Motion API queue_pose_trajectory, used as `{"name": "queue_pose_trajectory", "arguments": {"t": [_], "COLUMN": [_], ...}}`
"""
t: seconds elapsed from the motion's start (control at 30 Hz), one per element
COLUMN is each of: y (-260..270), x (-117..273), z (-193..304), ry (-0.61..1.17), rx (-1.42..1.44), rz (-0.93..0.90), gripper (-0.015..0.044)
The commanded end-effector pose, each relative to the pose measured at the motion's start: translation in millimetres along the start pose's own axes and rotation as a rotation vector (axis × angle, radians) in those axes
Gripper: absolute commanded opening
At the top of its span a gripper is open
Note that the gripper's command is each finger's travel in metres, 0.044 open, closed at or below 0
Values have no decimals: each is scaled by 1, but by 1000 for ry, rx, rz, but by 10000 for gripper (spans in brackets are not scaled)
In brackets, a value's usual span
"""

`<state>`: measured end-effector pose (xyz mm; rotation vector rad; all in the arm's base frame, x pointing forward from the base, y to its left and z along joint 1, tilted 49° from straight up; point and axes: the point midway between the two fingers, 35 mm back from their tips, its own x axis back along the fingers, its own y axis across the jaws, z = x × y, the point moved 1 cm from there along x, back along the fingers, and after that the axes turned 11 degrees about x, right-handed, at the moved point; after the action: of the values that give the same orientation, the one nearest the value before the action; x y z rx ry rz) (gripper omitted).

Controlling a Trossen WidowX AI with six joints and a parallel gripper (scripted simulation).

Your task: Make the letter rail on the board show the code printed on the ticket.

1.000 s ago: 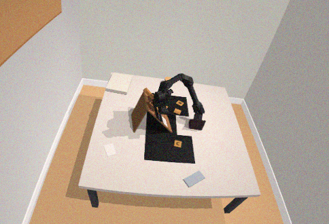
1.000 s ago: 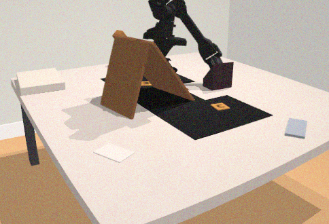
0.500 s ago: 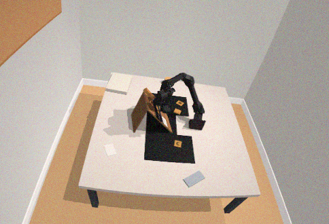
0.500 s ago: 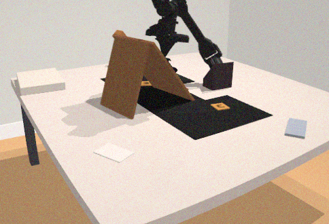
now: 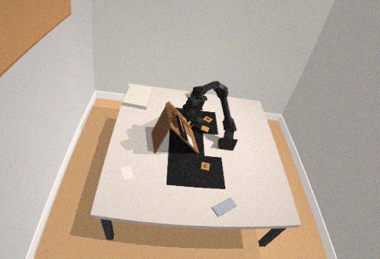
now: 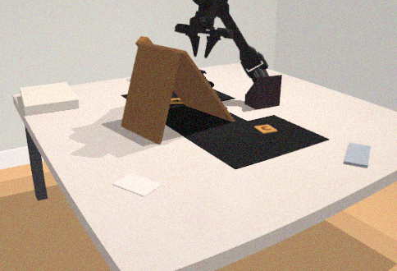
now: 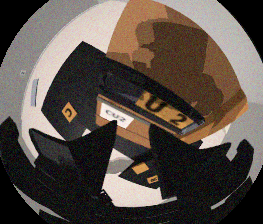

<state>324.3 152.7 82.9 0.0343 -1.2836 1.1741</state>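
The brown board (image 5: pixel 159 136) (image 6: pixel 149 92) (image 7: pixel 223 75) stands like a tent. Its rail holds a U tile (image 7: pixel 153 104) and a 2 tile (image 7: pixel 177 119), side by side toward the right end in the wrist view; the rail left of them shows dark. The white ticket (image 7: pixel 116 118) below the rail reads CU2. A C tile (image 5: pixel 205 166) (image 6: pixel 266 128) (image 7: pixel 69 112) lies flat on the black mat (image 5: pixel 182 178) (image 6: pixel 234 153). My gripper (image 6: pixel 200 56) (image 7: pixel 134 126) is partly open and empty, above the rail side of the board.
Three more orange tiles (image 5: pixel 207 118) (image 5: pixel 205 129) lie on the other black mat beside the arm; one letter is unclear. A blue-grey block (image 5: pixel 224 206) (image 6: pixel 357 155), a white card (image 5: pixel 127 173) (image 6: pixel 137 185) and a pale box (image 5: pixel 137 96) (image 6: pixel 49 97) rest on the counter.
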Motion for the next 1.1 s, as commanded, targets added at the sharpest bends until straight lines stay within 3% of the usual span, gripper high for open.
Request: {"name": "queue_pose_trajectory", "arguments": {"t": [0.0,0.23,0.37,1.07], "y": [-2,1,2,2], "x": [45,97,112,112], "z": [20,53,65,65], "ry": [-155,-365,-428,-430], "rx": [396,974,1151,1157], "rz": [-9,84,139,142], "gripper": [263,440,440,440]}}
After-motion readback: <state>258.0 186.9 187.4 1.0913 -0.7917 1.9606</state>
